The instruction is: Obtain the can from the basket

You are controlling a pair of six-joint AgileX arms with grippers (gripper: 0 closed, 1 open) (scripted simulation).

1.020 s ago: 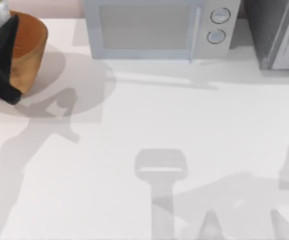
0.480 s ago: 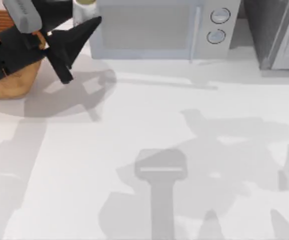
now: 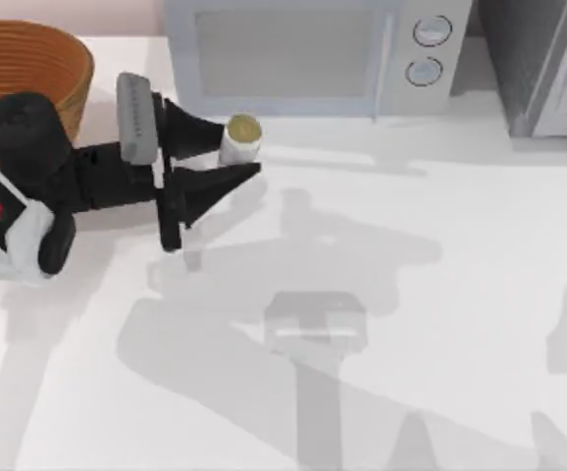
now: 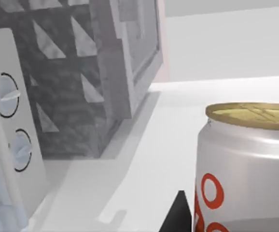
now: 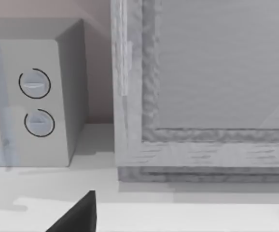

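The left gripper (image 3: 236, 162) holds the small white can with reddish marks and gold top (image 3: 241, 138) between its fingers, outside the large orange-brown woven wicker basket (image 3: 28, 61), just before the grey microwave (image 3: 308, 54).

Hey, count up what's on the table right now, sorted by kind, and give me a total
Cans: 1, the can, held between the left gripper fingers, outside the basket.
Baskets: 1, the basket, at the table's far left corner.
Microwaves: 1, the microwave, at the back.
Grey cabinets: 1, the grey cabinet, at the back right.
Total: 4 things.
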